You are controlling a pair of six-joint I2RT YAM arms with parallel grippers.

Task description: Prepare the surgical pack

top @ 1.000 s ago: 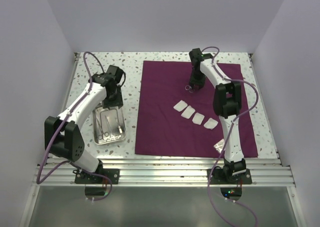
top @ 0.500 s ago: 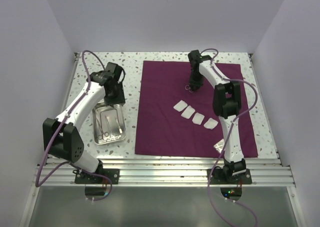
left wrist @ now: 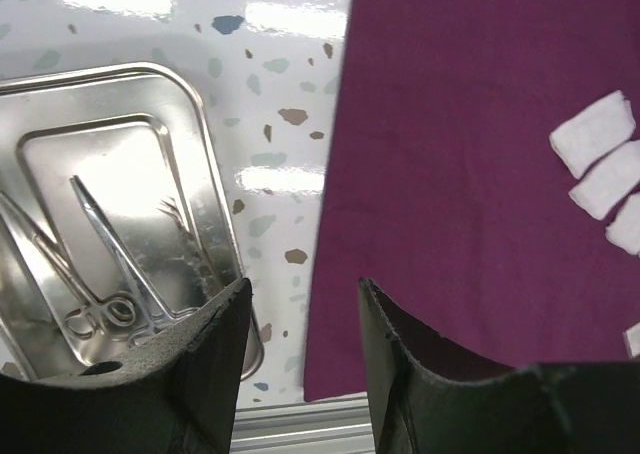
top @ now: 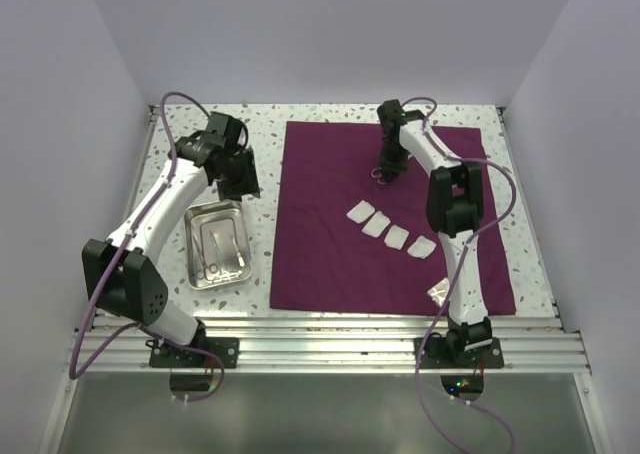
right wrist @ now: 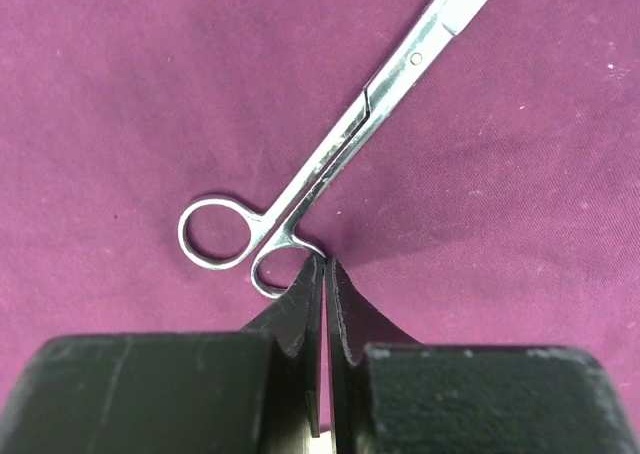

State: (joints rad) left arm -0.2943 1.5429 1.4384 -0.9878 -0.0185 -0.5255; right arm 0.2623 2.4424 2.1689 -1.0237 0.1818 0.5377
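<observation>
The maroon cloth (top: 330, 254) lies spread flat on the table and also shows in the left wrist view (left wrist: 460, 224). Several white gauze squares (top: 390, 230) lie in a diagonal row on it. My right gripper (top: 384, 170) is at the cloth's far part, shut on one finger ring of the silver scissors (right wrist: 350, 134), whose blades lie against the cloth. In the right wrist view the gripper (right wrist: 327, 262) pinches that ring. My left gripper (top: 240, 177) is open and empty above the bare table between the steel tray (top: 191, 249) and the cloth's left edge. In its own view the gripper (left wrist: 305, 294) holds nothing.
The tray (left wrist: 195, 89) holds two silver scissor-like instruments (left wrist: 110, 264). A small white packet (top: 438, 292) lies on the cloth beside the right arm's lower link. The speckled table ends at a metal rail along the near edge (top: 320, 324).
My left gripper has moved from the tray's far end up and right, toward the back of the table. My right gripper has closed on the scissors.
</observation>
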